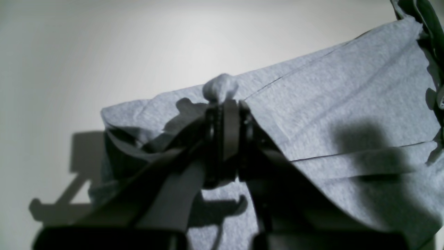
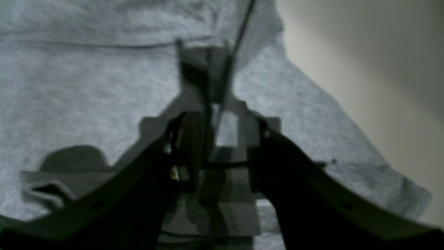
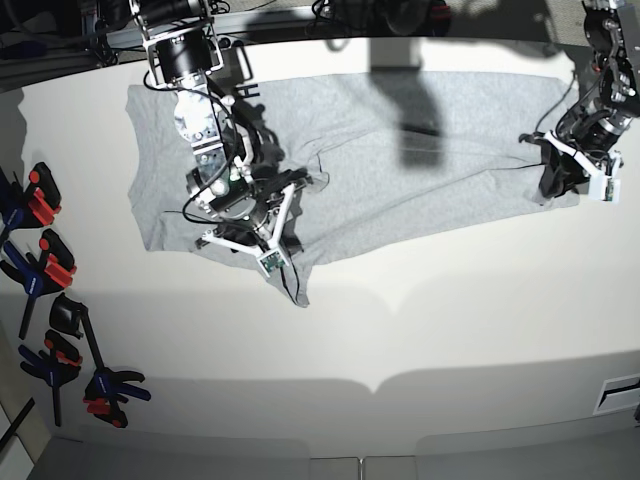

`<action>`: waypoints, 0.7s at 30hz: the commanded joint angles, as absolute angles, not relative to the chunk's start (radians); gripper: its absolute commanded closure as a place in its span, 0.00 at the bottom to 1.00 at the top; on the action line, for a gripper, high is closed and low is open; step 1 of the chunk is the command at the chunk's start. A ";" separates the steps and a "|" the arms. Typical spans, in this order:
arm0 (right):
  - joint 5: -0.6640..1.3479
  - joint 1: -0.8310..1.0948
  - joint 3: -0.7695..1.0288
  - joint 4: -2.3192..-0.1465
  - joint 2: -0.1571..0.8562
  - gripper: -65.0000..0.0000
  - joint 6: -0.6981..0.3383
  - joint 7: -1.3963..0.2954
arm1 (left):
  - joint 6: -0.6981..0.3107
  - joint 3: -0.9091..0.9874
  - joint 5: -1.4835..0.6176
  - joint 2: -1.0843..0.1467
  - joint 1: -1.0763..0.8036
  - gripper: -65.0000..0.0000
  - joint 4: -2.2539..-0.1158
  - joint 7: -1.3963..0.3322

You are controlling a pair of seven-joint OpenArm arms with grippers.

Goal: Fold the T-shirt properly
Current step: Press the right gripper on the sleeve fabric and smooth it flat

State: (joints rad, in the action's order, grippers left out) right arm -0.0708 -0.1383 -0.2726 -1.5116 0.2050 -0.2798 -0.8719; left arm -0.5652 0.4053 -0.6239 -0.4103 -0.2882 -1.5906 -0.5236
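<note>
Base view: the T-shirt (image 3: 400, 170) lies spread plain side up across the far half of the white desk (image 3: 450, 340), creased and partly bunched. The left claw (image 1: 225, 104) is fully closed, pinching a small tuft of grey fabric at the shirt's edge, at the right of the base view. The right claw (image 2: 216, 139) sits over the shirt's middle-left region with its jaws partly apart above the cloth; whether any fabric lies between them cannot be told from the blurred wrist view. Red-and-black spring clamps (image 3: 45, 265) lie along the desk's left edge, well apart from the shirt.
</note>
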 commanded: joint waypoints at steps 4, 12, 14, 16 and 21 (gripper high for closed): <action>-0.075 -0.161 -0.268 -1.529 0.208 0.70 -0.269 -0.837 | -0.569 0.413 -0.640 -0.427 -0.282 1.00 -1.608 -0.496; -0.076 -0.163 -0.268 -1.510 0.208 0.70 -0.269 -0.823 | -0.569 0.413 -0.640 -0.427 -0.282 1.00 -1.608 -0.496; -0.075 -0.170 -0.268 -1.475 0.208 0.70 -0.268 -0.822 | -0.568 0.413 -0.640 -0.427 -0.282 1.00 -1.608 -0.496; -0.076 -0.177 -0.268 -1.441 0.208 0.70 -0.268 -0.822 | -0.569 0.413 -0.640 -0.427 -0.282 1.00 -1.608 -0.496; -0.076 -0.183 -0.268 -1.419 0.208 0.70 -0.268 -0.822 | -0.569 0.413 -0.640 -0.427 -0.282 1.00 -1.608 -0.496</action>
State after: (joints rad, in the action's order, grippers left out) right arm -0.0776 -0.1581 -0.2726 -1.4059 0.2050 -0.2787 -0.8356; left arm -0.5652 0.4053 -0.6239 -0.4099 -0.2882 -1.5906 -0.5236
